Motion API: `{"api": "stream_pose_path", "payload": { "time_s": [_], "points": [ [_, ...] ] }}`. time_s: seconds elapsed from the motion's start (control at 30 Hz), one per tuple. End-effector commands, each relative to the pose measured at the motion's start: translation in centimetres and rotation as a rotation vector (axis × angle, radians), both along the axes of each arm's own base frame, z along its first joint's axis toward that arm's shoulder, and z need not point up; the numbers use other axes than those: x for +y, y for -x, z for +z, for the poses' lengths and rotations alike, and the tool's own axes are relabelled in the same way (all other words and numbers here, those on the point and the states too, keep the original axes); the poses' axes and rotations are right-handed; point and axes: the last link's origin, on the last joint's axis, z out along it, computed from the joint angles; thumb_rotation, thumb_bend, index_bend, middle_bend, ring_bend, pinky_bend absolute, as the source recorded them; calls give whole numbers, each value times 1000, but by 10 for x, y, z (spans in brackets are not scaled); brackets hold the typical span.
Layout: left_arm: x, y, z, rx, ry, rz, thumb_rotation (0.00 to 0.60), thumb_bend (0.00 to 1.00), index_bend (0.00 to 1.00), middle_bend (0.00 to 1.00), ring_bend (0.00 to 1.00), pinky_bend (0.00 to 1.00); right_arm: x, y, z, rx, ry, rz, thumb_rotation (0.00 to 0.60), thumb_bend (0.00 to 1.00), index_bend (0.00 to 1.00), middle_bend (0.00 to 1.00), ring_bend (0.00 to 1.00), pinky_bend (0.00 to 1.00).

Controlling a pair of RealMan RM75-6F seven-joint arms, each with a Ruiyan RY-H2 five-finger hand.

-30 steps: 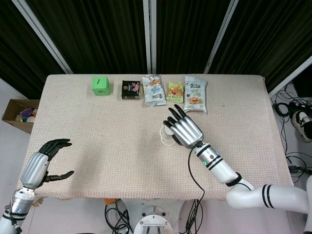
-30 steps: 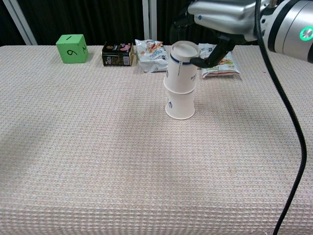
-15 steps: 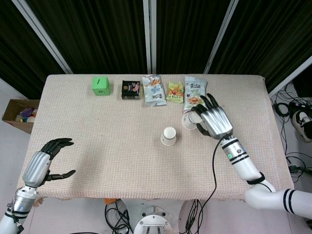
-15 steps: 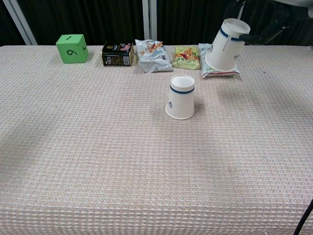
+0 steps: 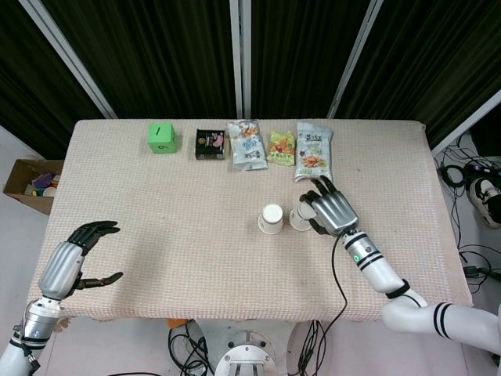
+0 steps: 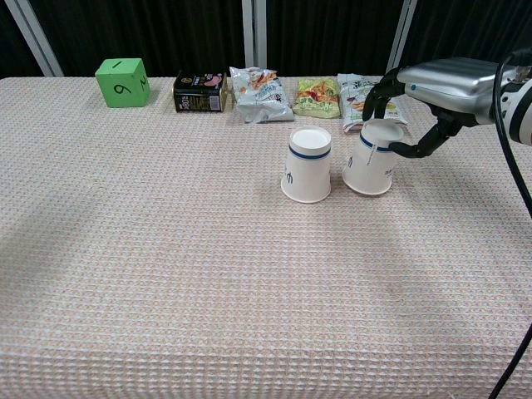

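Gripping the right paper cup (image 6: 371, 163) from the right, the right robot hand (image 6: 416, 108) has its fingers curled around the cup's upturned base. That cup stands mouth-down, slightly tilted, on the desk (image 6: 166, 274), just right of the other inverted cup (image 6: 307, 165). Snack packets (image 6: 316, 96) lie behind that cup; bare desk opens in front, and the left robot hand (image 5: 74, 254), spread and holding nothing, hangs well apart to its left.

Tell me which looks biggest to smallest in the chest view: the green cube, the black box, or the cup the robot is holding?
1. Cup in the right hand, but it is nearer the camera.
2. Green cube.
3. Black box, close to the cube.
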Motion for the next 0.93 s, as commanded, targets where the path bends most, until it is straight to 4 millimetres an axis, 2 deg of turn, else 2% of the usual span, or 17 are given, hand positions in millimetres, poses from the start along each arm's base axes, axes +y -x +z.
{"api": "stream_pose_path", "payload": {
  "time_s": [0.03, 0.13, 0.23, 0.33, 0.43, 0.53, 0.67, 0.77, 0.93],
  "points": [
    [0, 1, 0, -1, 0, 1, 600, 28, 248, 182, 156, 194, 3, 2, -2, 16, -4, -1, 600, 363, 224, 285, 25, 6],
    [0, 2, 1, -3, -5, 0, 600, 28, 247, 182, 156, 194, 9, 3, 2, 32, -8, -1, 600, 354, 77, 175, 0, 0],
    [-1, 4, 3, 4, -15, 2, 600, 28, 247, 182, 156, 194, 17, 6, 14, 29, 15, -7, 600, 353, 3, 116, 0, 0],
    [0, 12, 8, 74, -53, 23, 600, 28, 247, 182, 156, 194, 28, 16, 41, 5, 81, -32, 600, 353, 0, 108, 0, 0],
    [2, 28, 19, 257, -158, 80, 600, 28, 247, 182, 156, 193, 45, 33, 81, -48, 196, -75, 600, 353, 0, 108, 0, 0],
    [0, 45, 31, 433, -260, 161, 600, 28, 247, 182, 156, 191, 71, 57, 121, -96, 319, -122, 600, 354, 0, 107, 0, 0],
    [-12, 65, 42, 623, -309, 268, 600, 28, 248, 182, 156, 188, 116, 95, 153, -132, 411, -186, 600, 365, 0, 104, 0, 0],
    [-29, 75, 46, 679, -303, 337, 600, 28, 248, 182, 156, 185, 142, 118, 159, -175, 431, -222, 600, 366, 0, 103, 0, 0],
    [-63, 80, 48, 672, -255, 425, 600, 28, 247, 182, 156, 183, 168, 145, 153, -227, 430, -250, 600, 369, 0, 103, 0, 0]
  ]
}}
